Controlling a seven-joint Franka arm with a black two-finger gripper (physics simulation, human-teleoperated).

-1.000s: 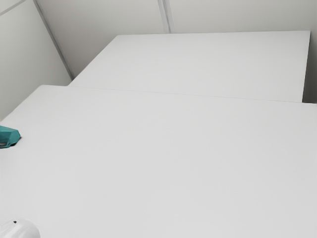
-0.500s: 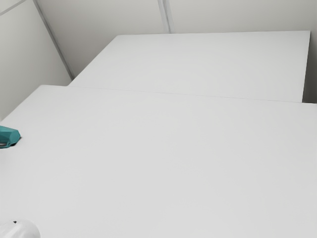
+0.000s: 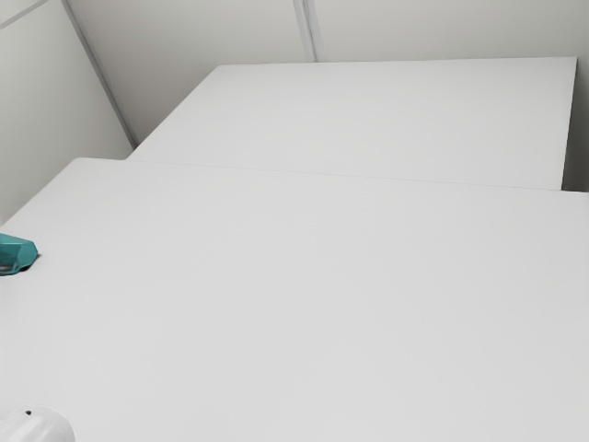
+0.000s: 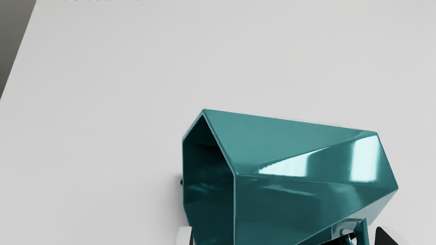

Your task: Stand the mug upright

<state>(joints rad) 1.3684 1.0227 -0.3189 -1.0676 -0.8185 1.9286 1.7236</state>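
Wrist view: broad, flat white table [image 4: 102, 102] runs beyond the fingers [image 4: 184, 236]. Faceted mug [image 4: 293, 177], glossy teal, ceramic or metal (can't tell), lies on its side on the table, partly between them, mouth toward one finger, base toward the other. Black two-finger gripper [image 4: 283, 234] spread wide, nothing clamped. Angular teal handle [image 4: 364, 231] near the base-side finger. Upright not met; gripping, turning up, releasing likely left.

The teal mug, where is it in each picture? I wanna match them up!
Exterior view: the teal mug is at this view's left edge, just below halfway down, partly cut off.
Wrist view: the teal mug reaches out from between the open claw's fingertips.
Shared landmark: the white table under it.
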